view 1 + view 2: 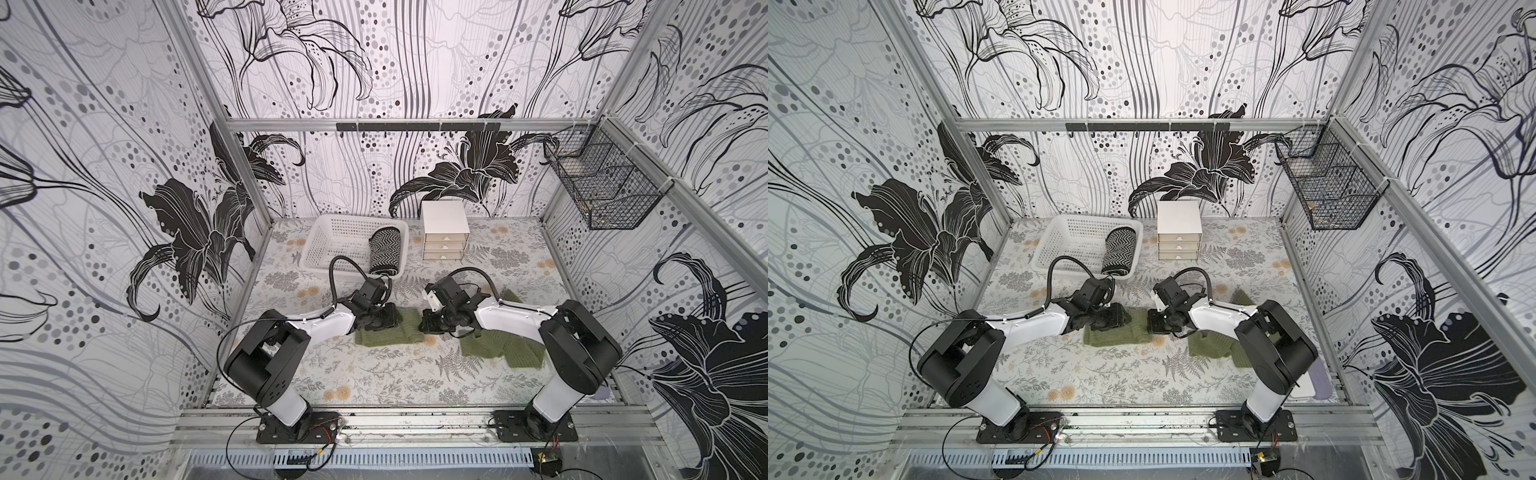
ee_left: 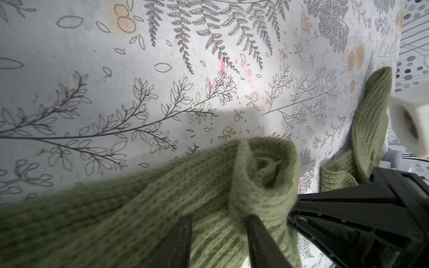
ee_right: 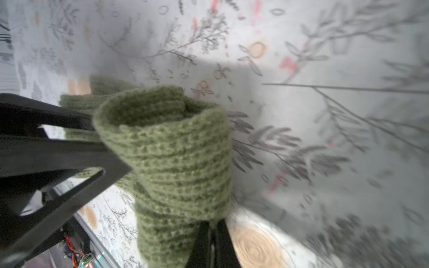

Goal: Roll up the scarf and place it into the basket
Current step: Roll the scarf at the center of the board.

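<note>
Only partly rolled, the green scarf [image 1: 386, 336] lay on the worktop [image 1: 374, 376], its long tail loose. My right tool [image 3: 210, 226] pinched the curl; my left tool [image 2: 218, 222] stood parted around it. Rolling and the trip to the white basket [image 1: 314, 245] remained, I judged.

Mid-table is crowded: the left gripper [image 1: 384, 319] and the right gripper [image 1: 424, 325] stand close together over the green scarf [image 1: 374, 336], whose loose length sprawls toward the right arm's base. Behind them the basket [image 1: 316, 245] has bare floor on its left side, while a rolled black-and-white scarf [image 1: 384, 251] fills its right side, and only a narrow lane separates that wall from the drawer unit [image 1: 445, 230]. The table [image 1: 374, 378] lies open along the front, between the two arm bases. High on the right wall a black wire basket [image 1: 602, 183] juts inward.
</note>
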Controlling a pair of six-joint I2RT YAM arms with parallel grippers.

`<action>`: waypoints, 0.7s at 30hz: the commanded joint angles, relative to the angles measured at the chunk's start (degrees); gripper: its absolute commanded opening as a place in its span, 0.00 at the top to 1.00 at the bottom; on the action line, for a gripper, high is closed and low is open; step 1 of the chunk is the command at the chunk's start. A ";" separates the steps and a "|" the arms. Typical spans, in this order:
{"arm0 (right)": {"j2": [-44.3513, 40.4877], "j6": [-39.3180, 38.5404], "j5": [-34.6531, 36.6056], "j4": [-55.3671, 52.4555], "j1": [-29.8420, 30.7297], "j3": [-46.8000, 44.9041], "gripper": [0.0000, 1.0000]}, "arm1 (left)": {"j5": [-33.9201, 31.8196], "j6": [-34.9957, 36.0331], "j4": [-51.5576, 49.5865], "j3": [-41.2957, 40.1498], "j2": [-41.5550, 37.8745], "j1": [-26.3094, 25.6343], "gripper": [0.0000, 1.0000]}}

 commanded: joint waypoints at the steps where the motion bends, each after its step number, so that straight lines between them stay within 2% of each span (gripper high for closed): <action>1: -5.10 -3.07 10.02 -14.91 0.08 1.28 1.00 | 0.59 0.19 0.43 1.20 -1.69 -0.33 0.55; 5: -8.17 -3.70 18.90 -24.58 1.04 4.39 1.00 | -0.19 -0.18 -0.19 1.40 -2.41 -1.62 0.55; 9: -7.60 -3.39 26.70 -32.24 2.98 8.53 1.00 | 0.61 -0.65 0.65 2.24 -2.76 -2.90 0.54; 14: -6.92 -2.41 27.06 -31.50 3.13 8.50 1.00 | 3.01 -2.11 4.58 5.71 -1.15 -7.95 0.54; 17: -6.87 -2.10 26.69 -30.58 3.39 8.36 1.00 | 4.22 -4.01 7.66 7.88 1.34 -10.03 0.39; 21: -6.98 -1.54 26.55 -29.88 3.74 8.28 1.00 | 6.19 -6.49 11.42 10.28 5.05 -11.60 0.38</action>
